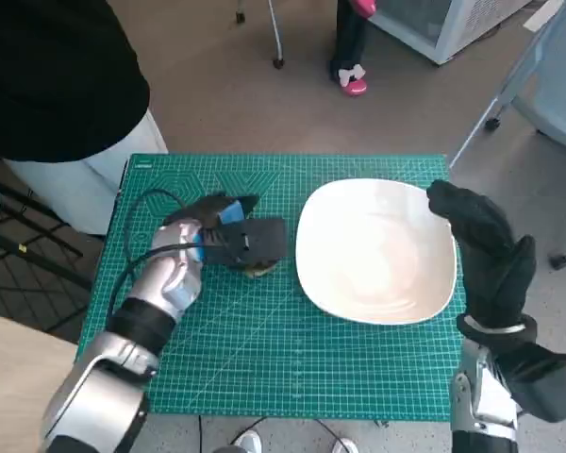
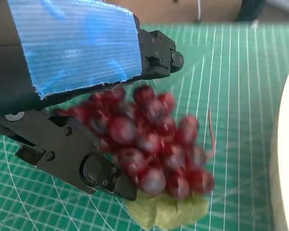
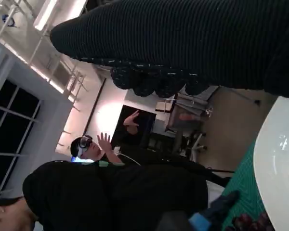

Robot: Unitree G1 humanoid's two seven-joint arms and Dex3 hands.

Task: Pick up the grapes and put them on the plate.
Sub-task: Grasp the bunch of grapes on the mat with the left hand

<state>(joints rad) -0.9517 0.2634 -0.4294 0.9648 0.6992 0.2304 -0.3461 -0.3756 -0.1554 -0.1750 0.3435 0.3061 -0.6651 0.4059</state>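
Note:
A bunch of red grapes (image 2: 149, 144) with a pale green leaf (image 2: 168, 211) under it sits between the black fingers (image 2: 86, 163) of my left hand (image 1: 231, 236), which is open around it as it lies on the green mat. In the head view the hand covers most of the bunch; only a bit of the grapes (image 1: 260, 270) shows. The white plate (image 1: 377, 250) lies just right of it, with nothing on it. My gloved right hand (image 1: 481, 241) hangs over the plate's right rim, holding nothing. The right wrist view shows the plate's rim (image 3: 279, 168) and the grapes (image 3: 245, 222) beyond.
The green cutting mat (image 1: 292, 359) covers the small table. A person in a black top (image 1: 57, 66) stands close at the table's far left corner. Another person's feet in pink shoes (image 1: 352, 80) and chair legs (image 1: 495, 118) are on the floor beyond.

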